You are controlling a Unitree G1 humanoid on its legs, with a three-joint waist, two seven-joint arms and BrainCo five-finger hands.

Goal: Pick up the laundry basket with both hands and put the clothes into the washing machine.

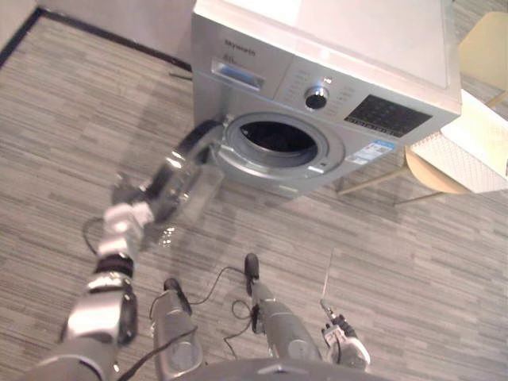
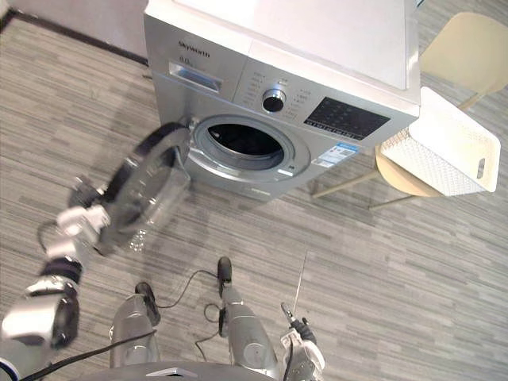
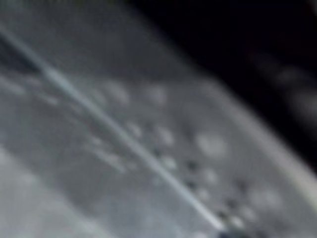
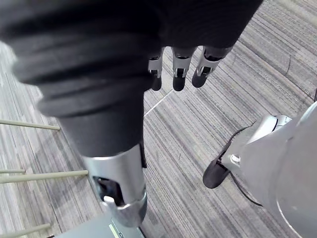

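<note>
The silver washing machine (image 1: 333,71) stands ahead with its round door (image 1: 184,178) swung wide to the left, and the drum (image 1: 278,136) is dark inside. My left hand (image 1: 127,214) is at the door's outer rim, and the left wrist view shows the door glass (image 3: 148,148) from very close. My right hand (image 2: 300,345) hangs low by my side over the floor; its fingers (image 4: 178,74) are relaxed and hold nothing. A white perforated laundry basket (image 2: 440,147) rests on a beige chair (image 2: 468,51) to the right of the machine. What is in the basket is hidden.
Grey striped carpet (image 1: 413,262) covers the floor in front of the machine. The chair's thin legs (image 2: 345,184) reach down beside the machine's right corner. A wall with a dark skirting strip (image 1: 103,36) runs along the far left.
</note>
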